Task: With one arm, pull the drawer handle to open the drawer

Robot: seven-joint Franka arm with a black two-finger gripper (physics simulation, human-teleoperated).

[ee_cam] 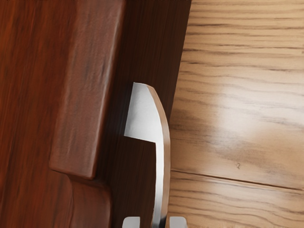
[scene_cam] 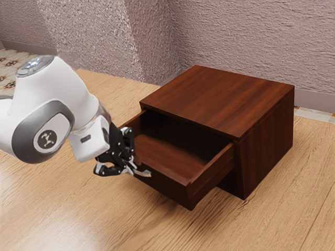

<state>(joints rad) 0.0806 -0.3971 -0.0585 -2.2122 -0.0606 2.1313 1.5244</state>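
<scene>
A dark wooden cabinet (scene_cam: 225,99) stands on the floor with its single drawer (scene_cam: 178,157) pulled well out toward the exterior view's left; the inside of the drawer is bare. My black gripper (scene_cam: 134,168) is at the drawer's front face, shut on the silver handle (scene_cam: 142,172). In the wrist view the curved metal handle (ee_cam: 154,137) runs along the drawer front (ee_cam: 71,95), and two pale fingertips (ee_cam: 130,222) sit on either side of its near end.
The cabinet rests on a light wooden floor (scene_cam: 78,219) that stretches out around it. Rough plaster walls (scene_cam: 251,36) rise behind the cabinet. My white arm (scene_cam: 47,115) comes in from the exterior view's left.
</scene>
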